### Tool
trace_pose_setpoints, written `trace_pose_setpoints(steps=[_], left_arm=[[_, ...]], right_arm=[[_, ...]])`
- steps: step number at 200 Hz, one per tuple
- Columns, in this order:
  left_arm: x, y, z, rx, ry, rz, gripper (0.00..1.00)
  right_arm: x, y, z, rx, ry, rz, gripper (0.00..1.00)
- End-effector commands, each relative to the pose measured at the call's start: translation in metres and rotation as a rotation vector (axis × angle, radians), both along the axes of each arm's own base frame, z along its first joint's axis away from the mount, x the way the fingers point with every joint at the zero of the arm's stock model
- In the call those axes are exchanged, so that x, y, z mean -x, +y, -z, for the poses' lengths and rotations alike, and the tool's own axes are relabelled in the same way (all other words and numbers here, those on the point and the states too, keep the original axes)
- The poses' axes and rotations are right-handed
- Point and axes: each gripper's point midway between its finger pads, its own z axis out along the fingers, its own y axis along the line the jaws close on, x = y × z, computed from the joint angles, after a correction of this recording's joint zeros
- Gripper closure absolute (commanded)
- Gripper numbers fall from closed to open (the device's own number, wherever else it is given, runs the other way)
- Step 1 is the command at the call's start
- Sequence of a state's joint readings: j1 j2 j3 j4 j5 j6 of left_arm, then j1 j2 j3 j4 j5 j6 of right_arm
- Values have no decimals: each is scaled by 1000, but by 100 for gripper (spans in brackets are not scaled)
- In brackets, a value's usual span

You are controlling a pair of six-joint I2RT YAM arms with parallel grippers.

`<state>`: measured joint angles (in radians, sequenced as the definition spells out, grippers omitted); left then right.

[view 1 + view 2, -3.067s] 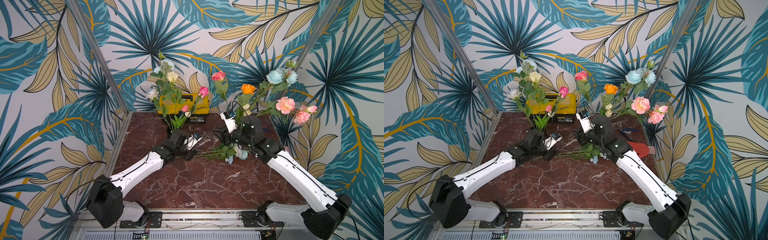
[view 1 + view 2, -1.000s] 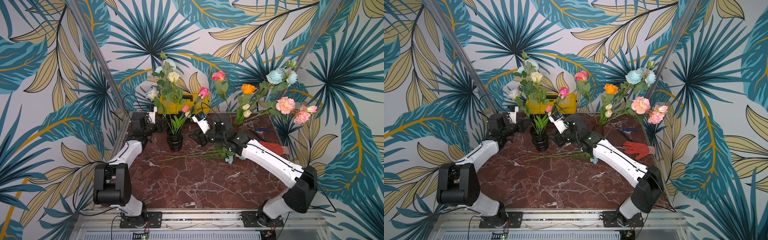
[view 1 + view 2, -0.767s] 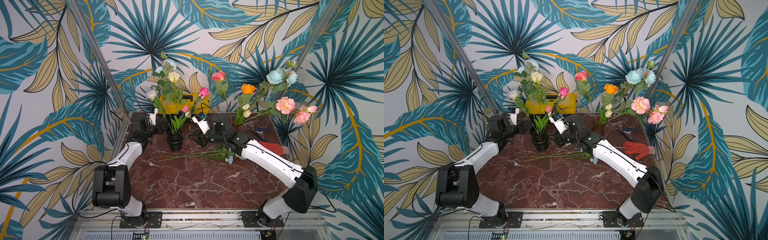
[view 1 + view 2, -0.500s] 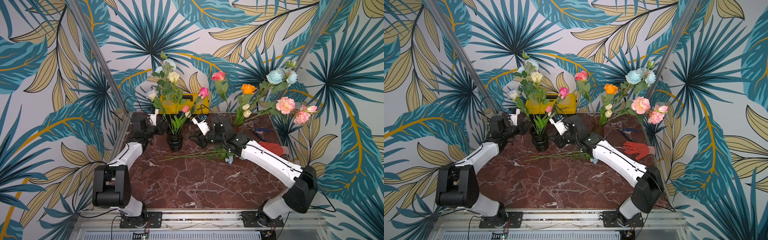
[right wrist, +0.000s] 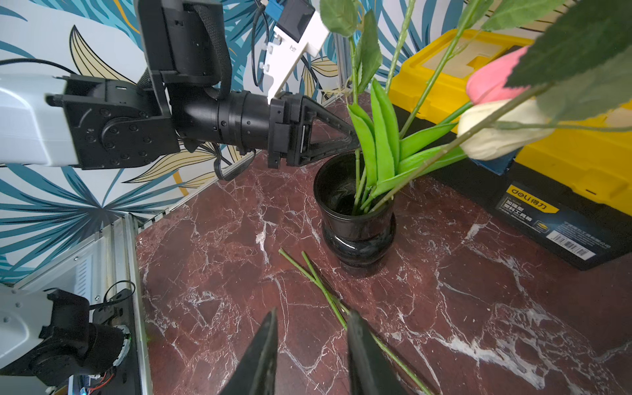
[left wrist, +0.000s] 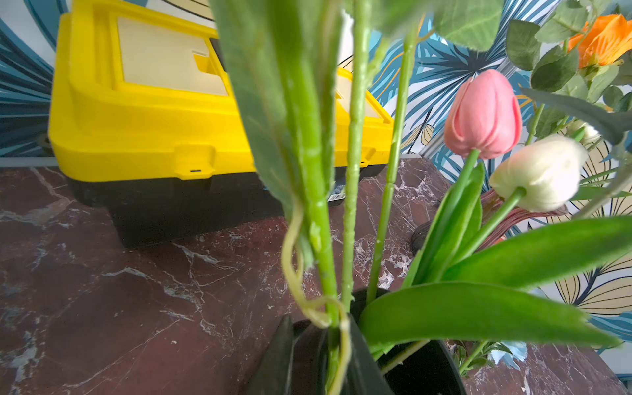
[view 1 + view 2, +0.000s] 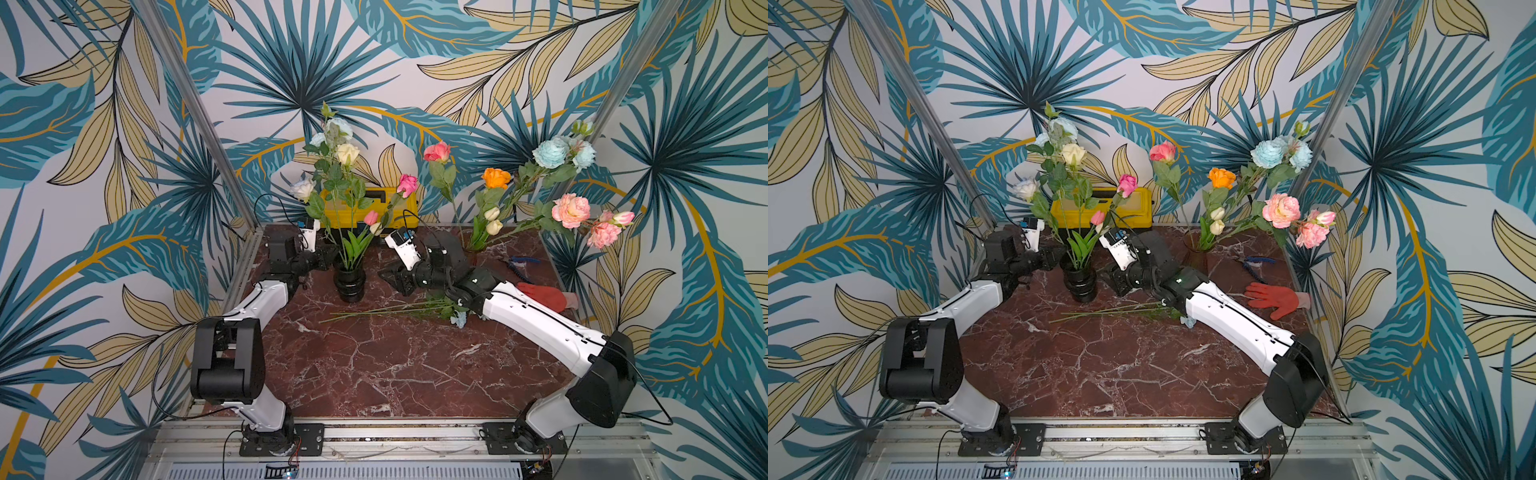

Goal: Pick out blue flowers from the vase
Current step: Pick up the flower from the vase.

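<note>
Left wrist view showed the left gripper [image 6: 317, 328] set narrowly around a green stem [image 6: 319, 222] above the black vase [image 6: 420, 372], with tulip leaves [image 6: 478, 314] crowding it. Whether it pinched, I could not tell. Right gripper [image 5: 309, 318] hung open over green stems lying on the table [image 5: 478, 307].

A robotics lab cell is shown — printed panels [image 7: 62, 166] framed by aluminium posts [image 7: 201, 120]. Two arms [image 7: 259, 301] [image 7: 540, 326] are bolted to a rail [image 7: 395, 430] beside the desk [image 7: 374, 374].
</note>
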<state>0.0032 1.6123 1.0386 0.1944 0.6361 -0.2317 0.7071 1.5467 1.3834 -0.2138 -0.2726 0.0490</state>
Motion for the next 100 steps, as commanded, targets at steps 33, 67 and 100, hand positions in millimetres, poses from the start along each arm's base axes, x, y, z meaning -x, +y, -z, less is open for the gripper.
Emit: trace_pose_setpoints(steps=[33, 67, 100], left_arm=[[-7, -10, -19, -8, -62, 34, 81], [-9, -13, -20, -12, -66, 38, 84], [-8, -14, -20, -9, -65, 42, 92]], right_arm=[[3, -2, -7, -22, -20, 10, 66], [2, -2, -5, -23, -16, 7, 66], [3, -3, -7, -21, -20, 11, 66]])
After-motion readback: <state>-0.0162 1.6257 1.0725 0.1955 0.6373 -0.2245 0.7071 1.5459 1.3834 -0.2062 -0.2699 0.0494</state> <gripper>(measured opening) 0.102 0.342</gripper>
